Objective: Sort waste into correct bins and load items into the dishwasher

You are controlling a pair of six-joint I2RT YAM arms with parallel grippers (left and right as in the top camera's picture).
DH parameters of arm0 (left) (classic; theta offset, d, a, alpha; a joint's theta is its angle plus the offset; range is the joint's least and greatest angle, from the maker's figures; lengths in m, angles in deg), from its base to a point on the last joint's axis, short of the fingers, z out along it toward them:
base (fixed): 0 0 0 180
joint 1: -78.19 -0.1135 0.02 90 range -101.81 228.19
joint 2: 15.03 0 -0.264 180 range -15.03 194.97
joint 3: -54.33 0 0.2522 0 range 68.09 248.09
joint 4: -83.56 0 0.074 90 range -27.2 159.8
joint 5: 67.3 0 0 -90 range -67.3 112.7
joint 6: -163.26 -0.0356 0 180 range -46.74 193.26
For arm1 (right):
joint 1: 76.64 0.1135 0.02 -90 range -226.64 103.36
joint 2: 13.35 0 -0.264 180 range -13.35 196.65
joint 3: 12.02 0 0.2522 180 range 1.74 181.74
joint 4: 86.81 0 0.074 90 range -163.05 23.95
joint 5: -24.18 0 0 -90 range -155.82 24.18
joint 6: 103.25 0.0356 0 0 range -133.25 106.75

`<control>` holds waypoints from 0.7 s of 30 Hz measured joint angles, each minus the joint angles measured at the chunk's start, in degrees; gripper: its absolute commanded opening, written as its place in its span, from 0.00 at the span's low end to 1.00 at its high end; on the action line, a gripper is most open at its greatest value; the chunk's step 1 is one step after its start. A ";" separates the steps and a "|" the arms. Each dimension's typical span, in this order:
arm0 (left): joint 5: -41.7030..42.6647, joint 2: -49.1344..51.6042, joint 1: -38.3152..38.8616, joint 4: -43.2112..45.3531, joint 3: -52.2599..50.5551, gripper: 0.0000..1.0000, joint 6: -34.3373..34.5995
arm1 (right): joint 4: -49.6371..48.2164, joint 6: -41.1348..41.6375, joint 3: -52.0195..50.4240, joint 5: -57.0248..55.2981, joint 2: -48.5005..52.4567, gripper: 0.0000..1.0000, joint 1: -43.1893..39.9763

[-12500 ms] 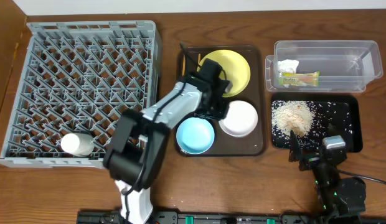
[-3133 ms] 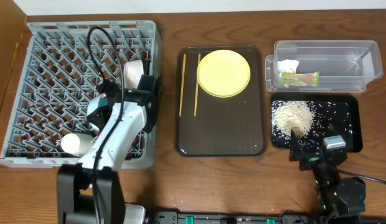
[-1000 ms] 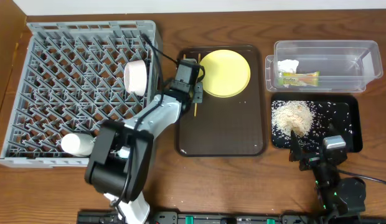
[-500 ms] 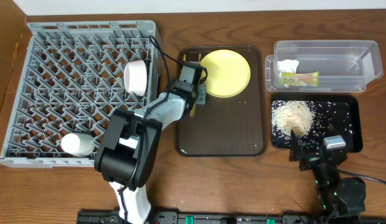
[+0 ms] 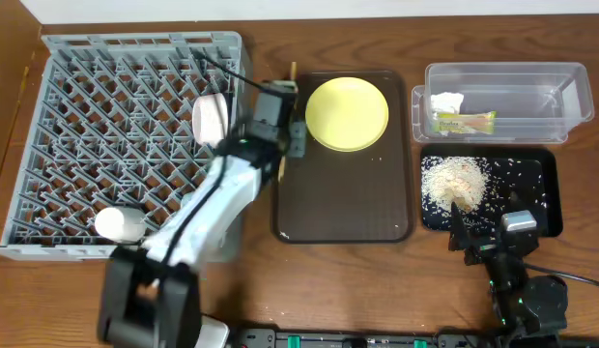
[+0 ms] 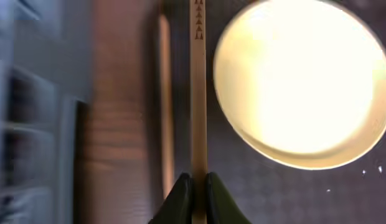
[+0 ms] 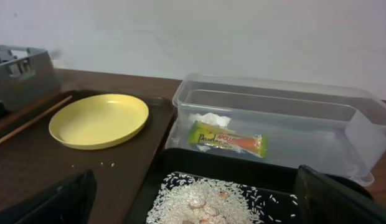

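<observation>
Left tool (image 6: 194, 190) clamped shut on one chopstick (image 6: 198, 93), frame centre; plate (image 6: 305, 81) upper right; right tool (image 7: 196, 202) wide open, empty, low in frame.

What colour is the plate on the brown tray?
The plate is plain yellow with no pattern; it shows best in the overhead view.

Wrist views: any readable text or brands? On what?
"APOLLO": on the wrapper in the tub.
Larger word beneath it on the wrapper: too blurred to read.
On the chopstick: small triangle marks only, no letters.
</observation>
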 measured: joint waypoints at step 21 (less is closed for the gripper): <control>-8.92 -3.85 -27.45 -2.95 0.00 0.08 -24.94 | 0.00 0.00 0.00 0.00 0.00 0.99 0.00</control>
